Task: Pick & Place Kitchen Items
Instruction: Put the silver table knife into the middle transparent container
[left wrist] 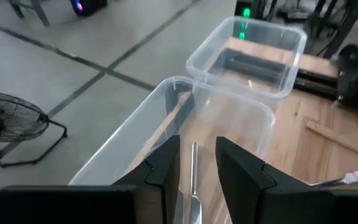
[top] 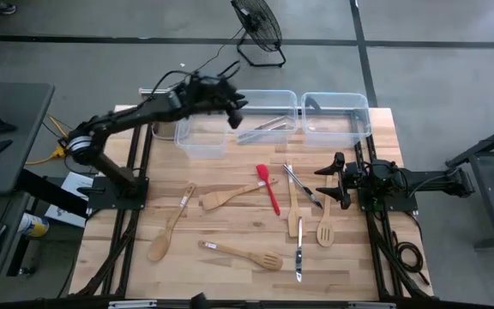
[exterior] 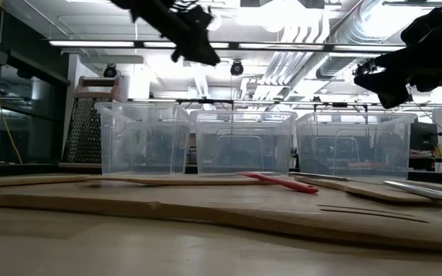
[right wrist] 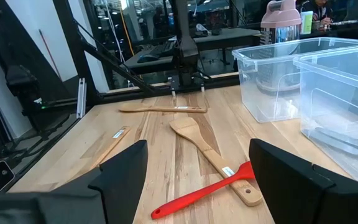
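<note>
Hovering: left gripper (top: 237, 118) over middle tub (top: 256, 103) — jaws narrow, nothing gripped | right gripper (top: 334, 180) — jaws wide, empty

Three clear tubs (top: 201, 129); five wooden utensils (top: 240, 256); one red spatula (top: 268, 188)

It was a robotics lab or workshop: a wooden counter (top: 230, 275) stood on a grey concrete floor (top: 418, 77), with exposed ceiling ducts (exterior: 321, 31), strip lights (exterior: 129, 44) and a floor fan (top: 257, 26).
</note>
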Robot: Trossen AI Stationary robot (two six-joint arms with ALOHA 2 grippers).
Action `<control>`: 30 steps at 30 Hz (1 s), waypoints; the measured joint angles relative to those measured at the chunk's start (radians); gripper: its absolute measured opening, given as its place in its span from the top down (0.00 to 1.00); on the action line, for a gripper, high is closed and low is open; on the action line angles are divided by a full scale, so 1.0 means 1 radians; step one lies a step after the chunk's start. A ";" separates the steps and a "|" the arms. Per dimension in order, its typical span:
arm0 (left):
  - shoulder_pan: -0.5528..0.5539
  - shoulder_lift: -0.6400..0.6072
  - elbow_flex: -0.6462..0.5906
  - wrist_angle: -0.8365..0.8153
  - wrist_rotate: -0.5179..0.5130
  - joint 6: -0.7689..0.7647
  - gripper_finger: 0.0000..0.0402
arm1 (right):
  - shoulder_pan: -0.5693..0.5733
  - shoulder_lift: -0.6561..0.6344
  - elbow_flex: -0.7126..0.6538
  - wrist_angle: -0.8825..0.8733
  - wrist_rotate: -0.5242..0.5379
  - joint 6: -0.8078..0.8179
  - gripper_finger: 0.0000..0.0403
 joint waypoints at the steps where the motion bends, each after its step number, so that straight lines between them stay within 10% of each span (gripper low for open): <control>1: -0.002 -0.037 -0.047 0.035 0.000 -0.001 0.75 | 0.000 0.000 0.000 0.000 0.000 0.000 0.32; 15: -0.028 -0.523 -0.620 0.290 -0.032 -0.047 0.75 | 0.000 0.000 0.000 0.000 0.000 0.000 0.32; 30: -0.057 -0.662 -1.114 0.895 0.093 -0.214 0.75 | 0.000 0.000 0.000 0.000 0.000 0.000 0.32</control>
